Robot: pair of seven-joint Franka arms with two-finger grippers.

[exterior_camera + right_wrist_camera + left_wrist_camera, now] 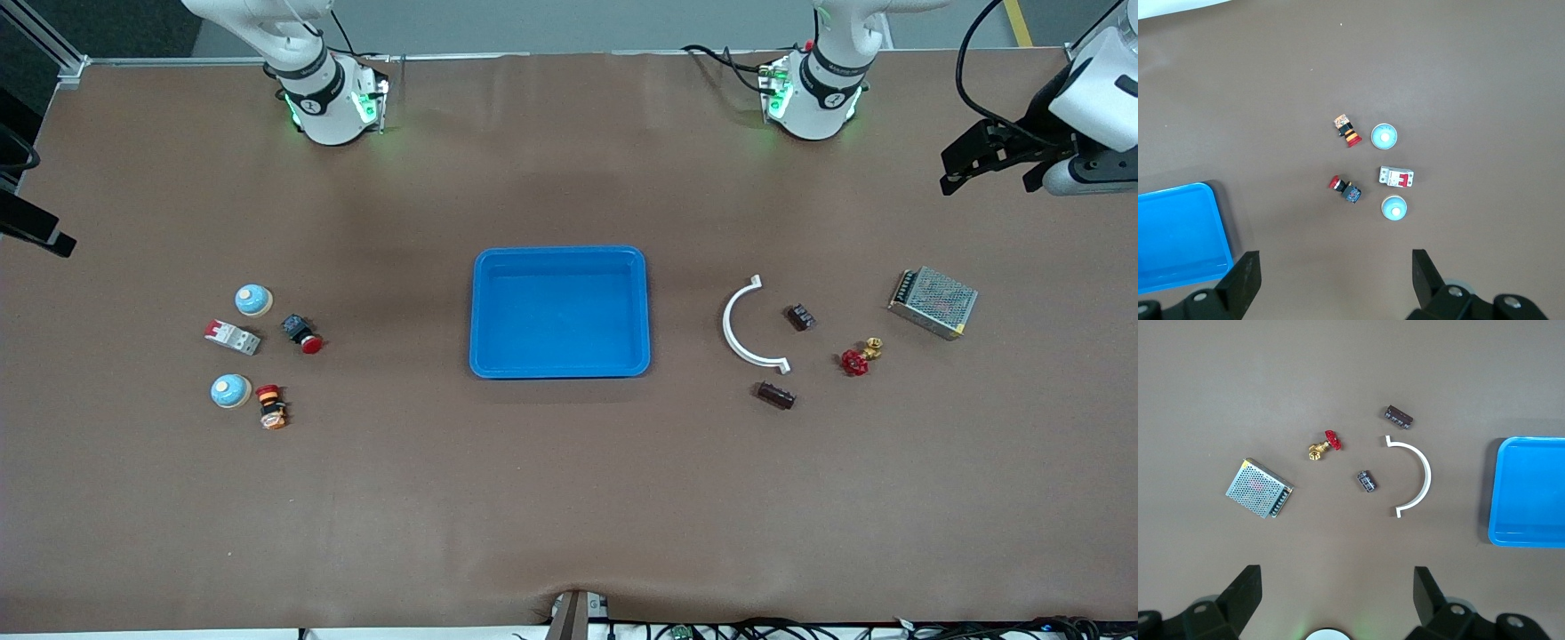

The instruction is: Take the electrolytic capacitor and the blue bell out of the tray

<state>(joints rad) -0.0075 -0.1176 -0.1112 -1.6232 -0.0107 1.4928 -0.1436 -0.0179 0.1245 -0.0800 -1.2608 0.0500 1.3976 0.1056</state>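
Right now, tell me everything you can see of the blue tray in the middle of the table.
The blue tray is a shallow rectangle with rounded corners and a raised rim, glossy like plastic. It lies flat on the brown table, midway between the two groups of parts, its long sides running toward the arms' ends. Nothing lies in it and nothing touches it but the table. Both wrist views show one end of it.

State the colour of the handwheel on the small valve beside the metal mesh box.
Red, on a brass-coloured body: valve. Clearest in the left wrist view.
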